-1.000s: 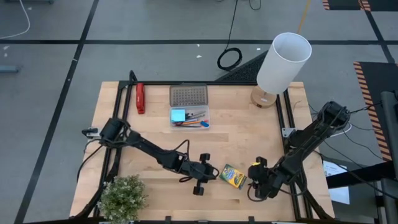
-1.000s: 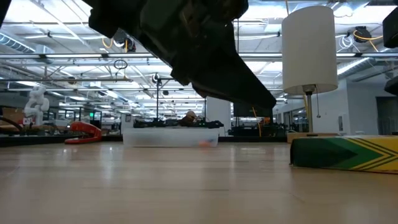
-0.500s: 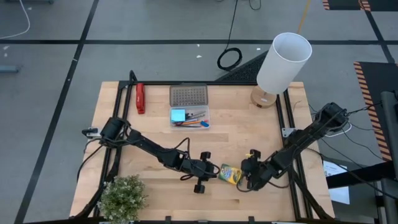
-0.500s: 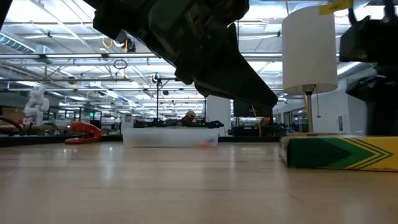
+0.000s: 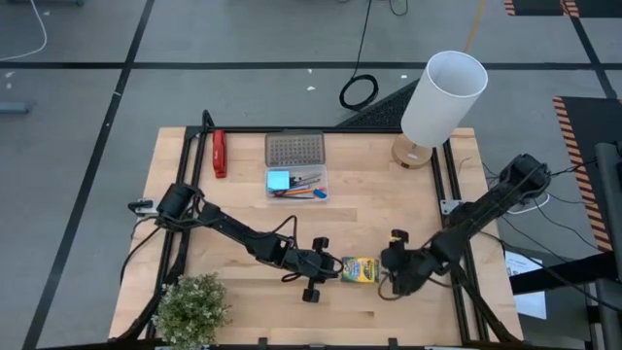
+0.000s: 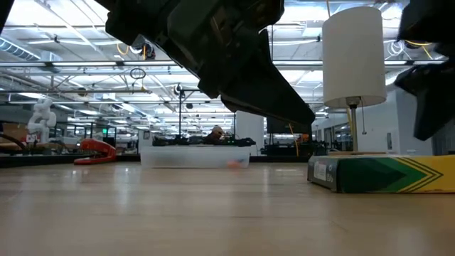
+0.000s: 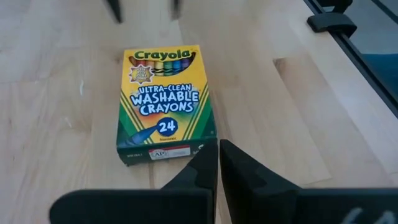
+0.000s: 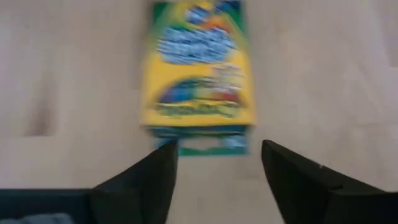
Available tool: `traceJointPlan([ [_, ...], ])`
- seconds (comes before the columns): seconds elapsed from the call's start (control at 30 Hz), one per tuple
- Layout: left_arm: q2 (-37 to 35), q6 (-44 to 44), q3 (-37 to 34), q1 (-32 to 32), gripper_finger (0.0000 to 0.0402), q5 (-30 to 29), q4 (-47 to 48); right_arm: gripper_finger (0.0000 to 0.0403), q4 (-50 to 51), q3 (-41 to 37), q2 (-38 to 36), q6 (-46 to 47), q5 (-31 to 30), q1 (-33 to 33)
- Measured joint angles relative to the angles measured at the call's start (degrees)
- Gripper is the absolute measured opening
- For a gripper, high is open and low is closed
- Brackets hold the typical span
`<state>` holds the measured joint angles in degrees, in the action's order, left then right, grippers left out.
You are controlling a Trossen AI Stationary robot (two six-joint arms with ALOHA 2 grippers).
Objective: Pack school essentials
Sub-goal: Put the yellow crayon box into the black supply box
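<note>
The crayon box (image 5: 360, 269) lies flat on the table (image 5: 389, 204) between my two grippers, its long axis running straight from one toward the other. My right gripper (image 5: 393, 275) sits just beside the box's right end, fingers (image 8: 143, 180) spread wide, and in that wrist's view the box's short end faces squarely into the gap between them, just ahead and not yet enclosed. My left gripper (image 5: 326, 263) sits just beside the opposite end, its fingers (image 7: 199, 174) pressed together, the tips by a corner of the box's short end. Both are near; I judge the right one the better placed, since its open fingers already line up with the box's width. The clear tray (image 5: 296, 181) holding the note pad (image 5: 279, 180), scissors and pencils waits well apart, toward the back of the table, behind the box and to its left.
</note>
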<state>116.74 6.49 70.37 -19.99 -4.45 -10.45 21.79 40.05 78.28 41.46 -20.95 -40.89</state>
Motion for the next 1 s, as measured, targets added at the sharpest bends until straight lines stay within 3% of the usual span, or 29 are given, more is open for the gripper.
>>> traceJointPlan([
  [0.33,0.0,1.6,0.0,0.0,0.0021,0.0,-0.3,0.0391,-7.0,0.0,2.3,-1.9,-3.6,-2.8],
  [1.0,0.0,1.5,0.0,0.0,0.0021,-0.1,-0.2,0.0399,-10.8,0.0,3.4,-3.2,-6.6,-0.7],
])
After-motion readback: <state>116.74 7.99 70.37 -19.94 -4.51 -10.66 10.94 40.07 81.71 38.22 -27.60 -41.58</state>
